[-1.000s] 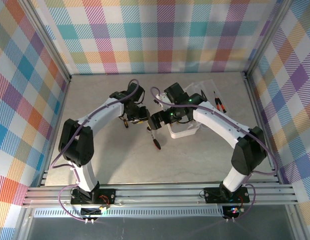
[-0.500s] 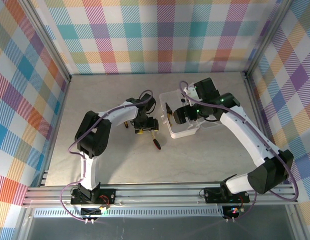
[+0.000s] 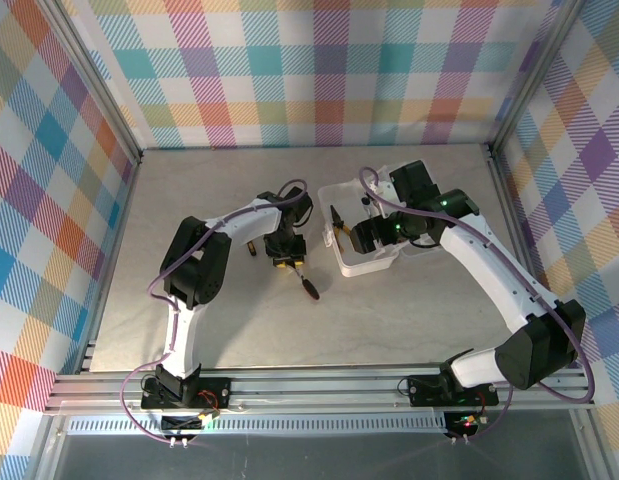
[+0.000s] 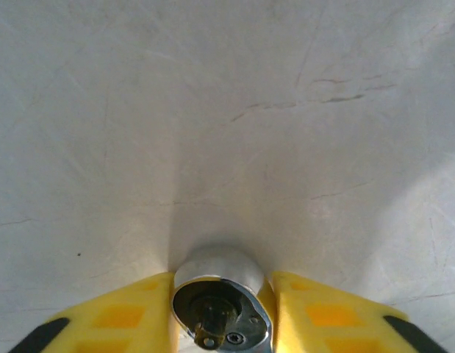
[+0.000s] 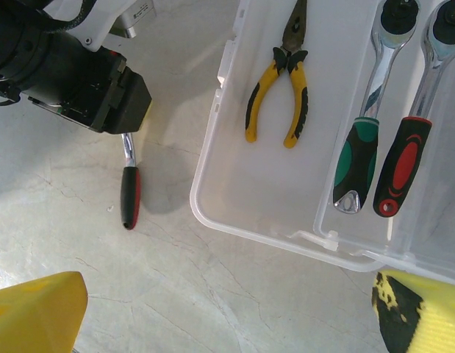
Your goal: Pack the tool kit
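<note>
The left gripper [image 3: 286,262] is seen clenched on the chrome head of a ratchet [image 4: 222,301], with its yellow fingers [image 4: 131,320] pressed to both sides. The ratchet's red-and-black handle [image 5: 129,195] is laid on the grey table [image 3: 419,320], just beside the open translucent case [image 5: 242,231]. From the right wrist, the head is hidden by the left gripper's black body.

The right gripper [image 5: 227,312] is held wide open above the case's near edge, and nothing is grasped.

In the case are laid yellow-handled pliers [image 5: 278,88], a green-handled ratchet [image 5: 363,147] and a red-handled ratchet [image 5: 403,165].

Whether any tool bears writing cannot be told.

The table is enclosed by plaid walls [image 3: 309,70].
</note>
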Controlling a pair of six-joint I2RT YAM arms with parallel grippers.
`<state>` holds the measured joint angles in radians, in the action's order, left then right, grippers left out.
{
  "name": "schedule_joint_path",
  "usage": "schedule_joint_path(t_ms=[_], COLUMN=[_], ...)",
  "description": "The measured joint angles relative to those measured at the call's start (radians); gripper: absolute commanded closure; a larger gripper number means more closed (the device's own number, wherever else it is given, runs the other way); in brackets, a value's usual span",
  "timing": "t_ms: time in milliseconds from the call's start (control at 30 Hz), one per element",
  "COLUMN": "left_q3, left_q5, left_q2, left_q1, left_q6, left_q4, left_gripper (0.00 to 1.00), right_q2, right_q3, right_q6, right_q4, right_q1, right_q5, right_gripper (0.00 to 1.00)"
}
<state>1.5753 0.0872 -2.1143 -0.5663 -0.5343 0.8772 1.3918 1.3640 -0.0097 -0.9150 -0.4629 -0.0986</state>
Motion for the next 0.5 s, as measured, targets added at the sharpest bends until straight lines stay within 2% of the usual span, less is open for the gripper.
schedule_joint_path(t_ms=[100,200,500], left_q3=[0.008,0.009,0.009], left_q5=[0.004,0.005,0.007], left_q2=[-0.004,-0.005,0.003], left_q1=[0.0,0.0,0.0], left_q6=[0.003,0.004,0.034], left_q4=[0.01,0.011,0.013], left_gripper=[0.81,0.98,1.0], right_q2=[0.0,0.0,0.0], right_q3=[0.0,0.0,0.0], right_q6=[-0.002,-0.003,-0.003], right_q4=[0.0,0.0,0.0], right_q1=[0.0,0.003,0.005], right_q5=[-0.003,-0.007,-0.024], right_gripper=[0.01,0.01,0.01])
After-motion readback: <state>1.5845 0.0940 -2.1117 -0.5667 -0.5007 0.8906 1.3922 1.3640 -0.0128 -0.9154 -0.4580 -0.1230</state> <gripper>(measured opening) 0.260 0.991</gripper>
